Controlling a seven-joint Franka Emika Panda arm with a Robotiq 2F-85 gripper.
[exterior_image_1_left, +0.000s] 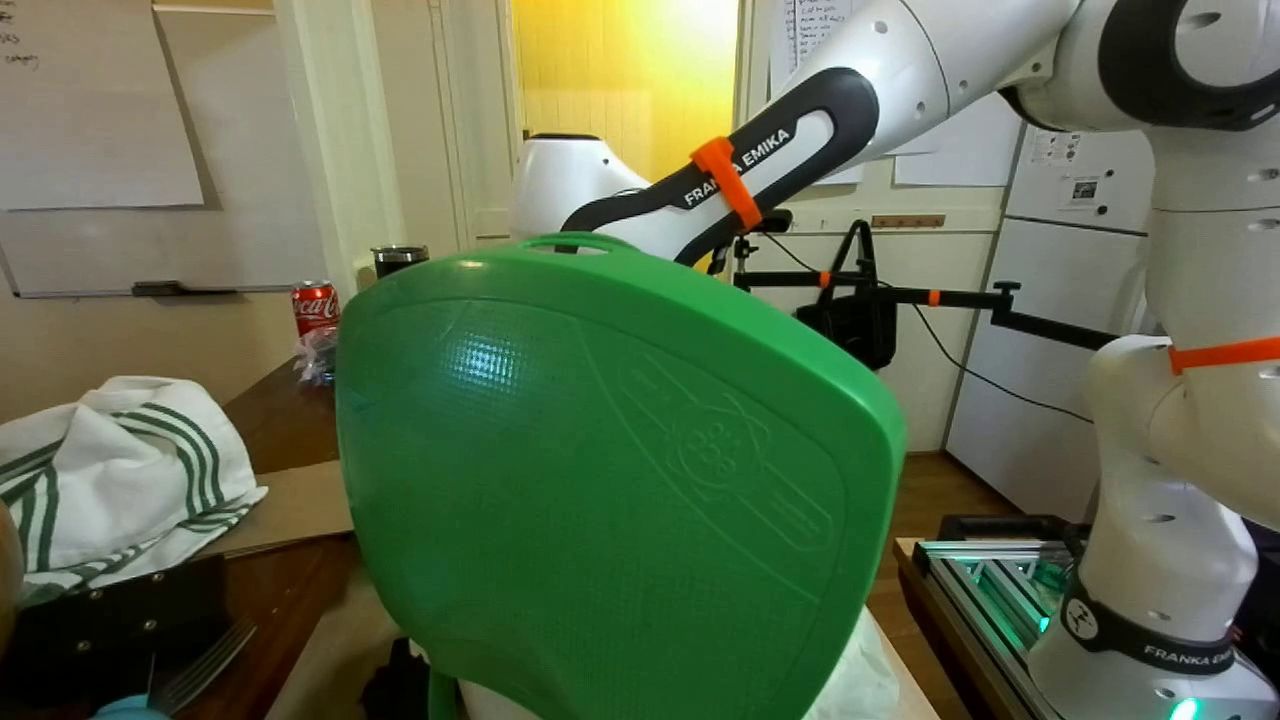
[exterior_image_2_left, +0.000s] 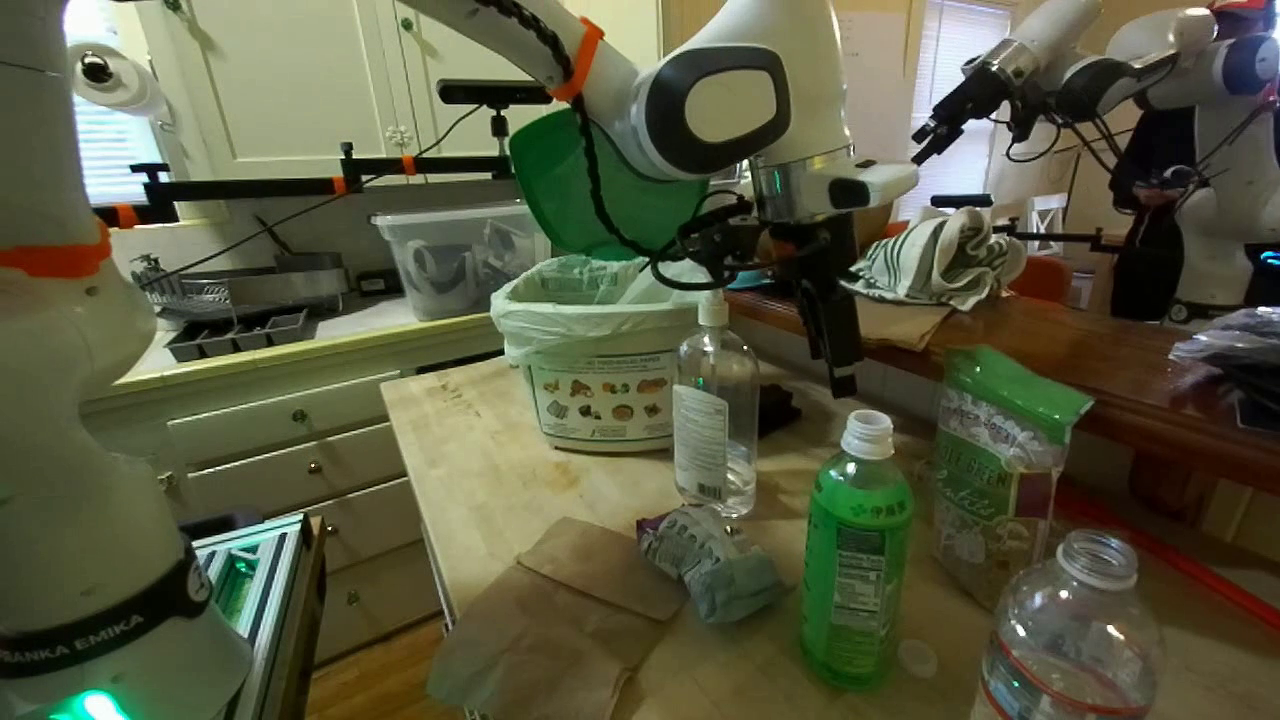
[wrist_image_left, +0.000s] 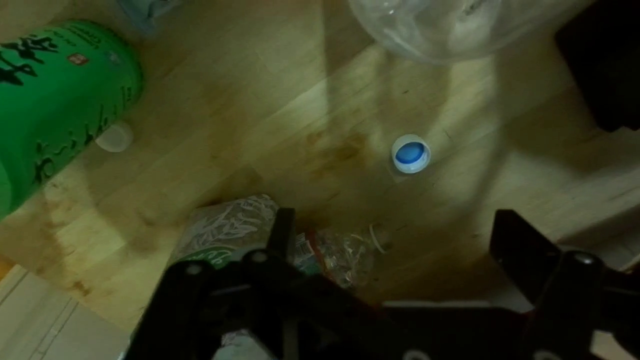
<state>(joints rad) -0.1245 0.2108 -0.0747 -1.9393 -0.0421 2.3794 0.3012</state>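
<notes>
My gripper (wrist_image_left: 395, 214) is open and empty above the wooden table. Its black fingers also show in an exterior view (exterior_image_2_left: 842, 380), over the table behind a green bottle (exterior_image_2_left: 858, 565). In the wrist view, a white cap with a blue inside (wrist_image_left: 410, 153) lies ahead of the gap between the fingers. A crumpled clear plastic bottle (wrist_image_left: 345, 255) lies beside the left finger, partly hidden. A snack bag (wrist_image_left: 230, 225), upright in an exterior view (exterior_image_2_left: 1000, 480), is left of that finger. The green bottle (wrist_image_left: 65, 100) and a clear pump bottle (wrist_image_left: 445, 25) are farther off.
A lined white bin (exterior_image_2_left: 605, 345) stands behind the pump bottle (exterior_image_2_left: 735, 400); its raised green lid (exterior_image_1_left: 620, 470) hides the gripper in an exterior view. A paper bag (exterior_image_2_left: 570, 620), crumpled wrapper (exterior_image_2_left: 715, 565) and open clear bottle (exterior_image_2_left: 1070, 640) occupy the table. A towel (exterior_image_1_left: 130, 480) lies on the counter.
</notes>
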